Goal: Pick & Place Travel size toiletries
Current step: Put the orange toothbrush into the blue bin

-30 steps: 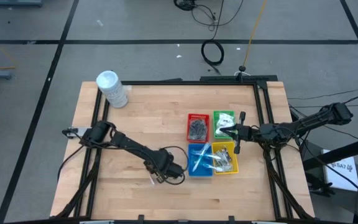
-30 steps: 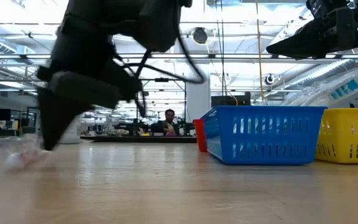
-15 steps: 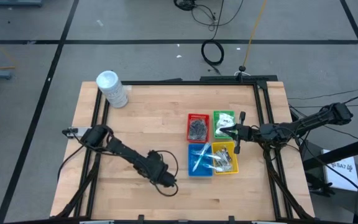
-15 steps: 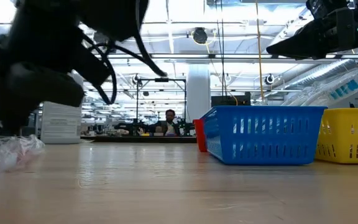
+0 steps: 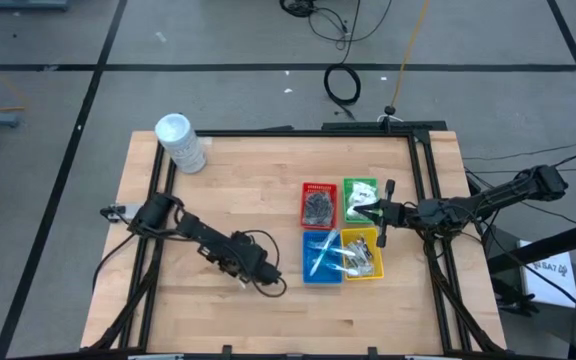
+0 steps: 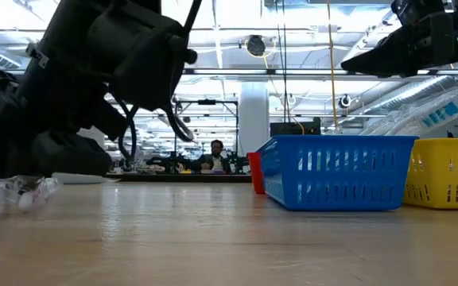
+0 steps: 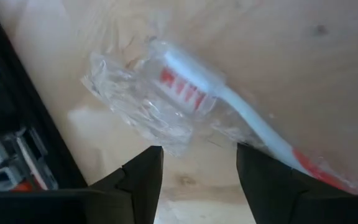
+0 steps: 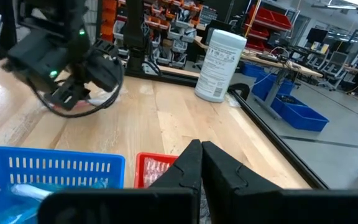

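Observation:
A white toothbrush with red bristles, in a crinkled clear wrap (image 7: 185, 93), lies flat on the wooden table (image 5: 248, 180); the low view shows it at the left (image 6: 22, 191). My left gripper (image 7: 197, 186) stands open just above it, left of the blue tray (image 5: 320, 255), one finger on either side of the wrap's edge without touching it. My right gripper (image 5: 358, 212) is shut and hovers over the trays with nothing in it. Blue-and-white wrapped sticks lie in the blue tray.
Four small trays stand together right of centre: red (image 5: 318, 204), green (image 5: 360, 195), blue, and yellow (image 5: 362, 255), each with small items inside. A tall white tub (image 5: 180, 143) stands at the far left corner. Black rails run along the table's left and right sides.
My left gripper has moved away from the blue tray toward the table's left, dipping toward the near edge on the way and then coming back a little. The wrapped toothbrush has stayed on the table beneath it.

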Controlling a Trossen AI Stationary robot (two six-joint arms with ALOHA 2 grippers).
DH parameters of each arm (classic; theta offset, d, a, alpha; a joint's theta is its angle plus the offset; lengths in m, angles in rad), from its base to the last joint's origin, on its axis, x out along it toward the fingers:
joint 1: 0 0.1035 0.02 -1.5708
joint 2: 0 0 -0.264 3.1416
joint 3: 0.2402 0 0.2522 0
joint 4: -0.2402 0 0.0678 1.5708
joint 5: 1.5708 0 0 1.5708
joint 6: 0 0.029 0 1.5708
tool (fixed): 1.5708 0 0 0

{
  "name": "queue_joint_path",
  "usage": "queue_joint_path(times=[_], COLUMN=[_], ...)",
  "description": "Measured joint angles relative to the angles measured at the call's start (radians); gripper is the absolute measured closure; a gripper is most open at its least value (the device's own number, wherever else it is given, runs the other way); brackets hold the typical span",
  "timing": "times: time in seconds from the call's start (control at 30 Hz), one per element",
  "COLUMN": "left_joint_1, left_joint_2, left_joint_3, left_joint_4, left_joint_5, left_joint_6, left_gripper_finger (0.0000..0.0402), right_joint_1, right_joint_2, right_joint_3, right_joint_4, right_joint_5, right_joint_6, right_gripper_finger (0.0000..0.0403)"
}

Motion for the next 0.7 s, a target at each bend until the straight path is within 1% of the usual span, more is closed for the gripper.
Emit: queue_joint_path(times=[0.13,0.23,0.3,0.5,0.6,0.7], left_joint_1=[0.029,0.044,0.058,0.093,0.109,0.115], left_joint_2=[-0.009,-0.009,-0.004,0.003,0.011,0.012], left_joint_3=[-0.067,-0.069,-0.058,-0.039,-0.024,0.017], left_joint_4=[0.096,0.111,0.102,0.132,0.161,0.163], left_joint_5=[-0.018,-0.07,-0.146,-0.426,-0.564,-0.656], left_joint_6=[0.09,0.164,0.228,0.518,0.575,0.608], left_gripper_finger=[0.0207,0.0223,0.0235,0.0268,0.0281,0.0292], right_joint_1=[0.0,0.0,0.0,0.0,0.0,0.0], right_joint_2=[0.0,0.0,0.0,0.0,0.0,0.0], right_joint_3=[0.001,0.001,0.001,0.001,0.001,0.001], right_joint_4=[0.002,0.001,0.004,0.01,0.007,0.008], right_joint_5=[0.0,0.0,0.0,0.0,0.0,0.0], right_joint_6=[0.0,0.001,0.001,0.001,0.001,0.001], right_gripper_finger=[0.0403,0.0403,0.0403,0.0403,0.0403,0.0403])
